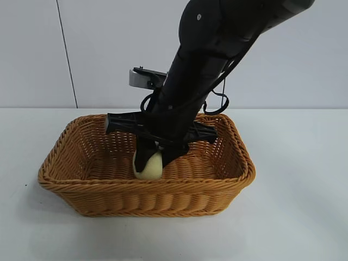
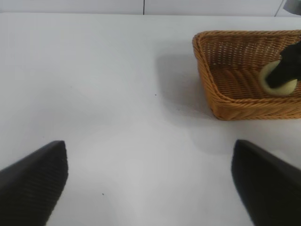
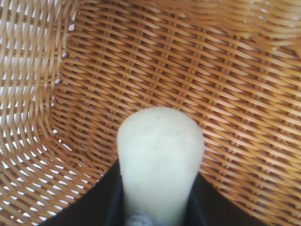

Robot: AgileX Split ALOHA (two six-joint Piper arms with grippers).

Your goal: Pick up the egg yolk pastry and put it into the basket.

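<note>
The golden-brown wicker basket stands on the white table in the middle of the exterior view. My right gripper reaches down into it and is opening around the pale cream-yellow egg yolk pastry, at the basket floor near the front wall. In the right wrist view the pastry is between the two black fingers above the woven floor. My left gripper is open and empty over bare table, away from the basket, where the pastry also shows.
The white table spreads around the basket on all sides. A white wall stands behind. The right arm's black links rise from the basket toward the upper right of the exterior view.
</note>
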